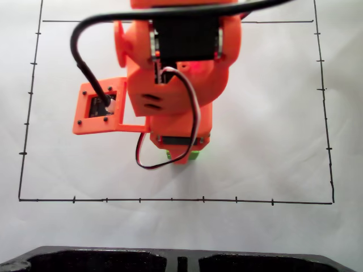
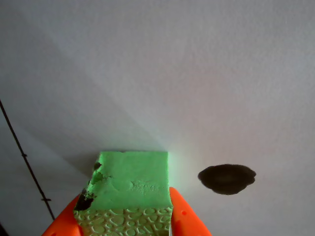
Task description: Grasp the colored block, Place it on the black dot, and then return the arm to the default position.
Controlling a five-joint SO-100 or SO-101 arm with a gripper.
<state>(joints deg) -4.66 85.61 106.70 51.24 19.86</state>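
Arm: the orange arm (image 1: 178, 73) reaches over the white paper (image 1: 272, 113) in the fixed view, black cable (image 1: 85, 62) looping to its side camera plate (image 1: 99, 107).
Gripper: the gripper (image 2: 125, 228) is clamped on the green block (image 2: 132, 184) — orange fingers (image 2: 184, 221) press both its sides in the wrist view.
Block: a green edge peeks out under the arm's tip in the fixed view (image 1: 194, 154).
Black dot: the black dot (image 2: 227, 178) lies just right of the block in the wrist view — uncovered, apart from it.
Border: a thin black border line (image 1: 170, 200) frames the sheet.

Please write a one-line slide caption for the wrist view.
Orange pincer holds the green block between its tips, just left of the black dot on white paper.
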